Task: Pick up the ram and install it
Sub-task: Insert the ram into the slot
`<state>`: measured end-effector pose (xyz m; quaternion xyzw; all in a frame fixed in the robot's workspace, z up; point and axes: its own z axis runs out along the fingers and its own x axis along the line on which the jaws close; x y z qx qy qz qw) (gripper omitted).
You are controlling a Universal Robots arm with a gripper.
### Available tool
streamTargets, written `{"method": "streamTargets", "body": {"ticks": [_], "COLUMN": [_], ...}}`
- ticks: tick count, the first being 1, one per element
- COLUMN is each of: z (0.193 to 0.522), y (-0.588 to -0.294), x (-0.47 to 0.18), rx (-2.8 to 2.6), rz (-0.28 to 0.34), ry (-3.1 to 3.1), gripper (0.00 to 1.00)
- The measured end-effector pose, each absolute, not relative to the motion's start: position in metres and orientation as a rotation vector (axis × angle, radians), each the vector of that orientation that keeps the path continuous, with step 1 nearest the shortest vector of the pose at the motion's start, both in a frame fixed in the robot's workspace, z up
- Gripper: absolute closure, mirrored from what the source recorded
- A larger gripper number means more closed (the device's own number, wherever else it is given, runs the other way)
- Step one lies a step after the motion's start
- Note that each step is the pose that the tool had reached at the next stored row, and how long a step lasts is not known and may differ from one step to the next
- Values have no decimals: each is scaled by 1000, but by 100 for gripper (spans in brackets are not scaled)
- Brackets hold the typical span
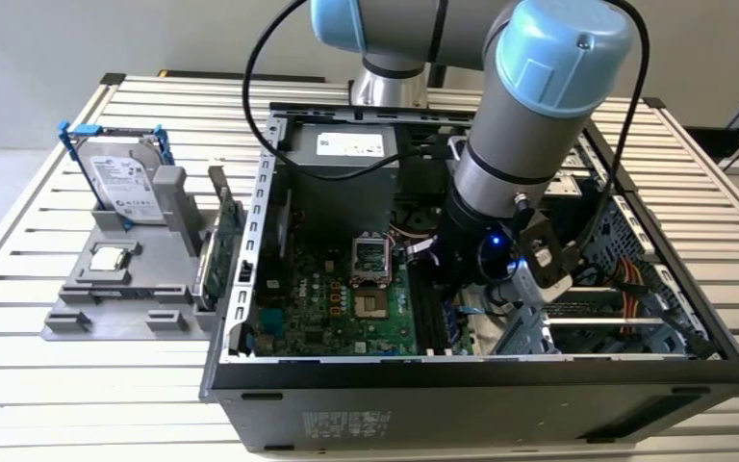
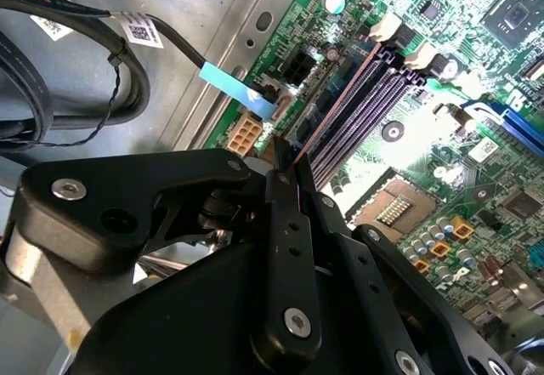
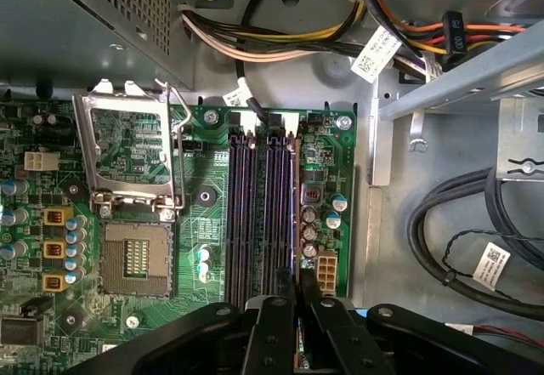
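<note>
Gripper (image 3: 299, 283): fingers nearly closed, pinching the thin ram (image 2: 293, 156) edge-on
Place: directly over the memory slots (image 3: 262, 213), inside the open case (image 1: 472, 371)

The exterior view looks down from high in front at the open computer case (image 1: 472, 375) on the slatted surface (image 1: 36, 385). Both wrist views sit close above the motherboard (image 3: 204, 196), past the hand (image 3: 296, 294), sharing its memory slots (image 2: 357, 103).

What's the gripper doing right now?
Gripper: shut on the ram, held edge-on over the memory slots.
</note>
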<state>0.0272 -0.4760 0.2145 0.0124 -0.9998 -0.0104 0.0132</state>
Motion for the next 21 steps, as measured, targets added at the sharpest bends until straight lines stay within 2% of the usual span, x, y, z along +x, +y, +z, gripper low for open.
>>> {"method": "streamTargets", "body": {"ticks": [21], "z": [210], "y": [-475], "x": [27], "rx": [39], "rz": [-32], "ry": [-3115], "gripper": [100]}}
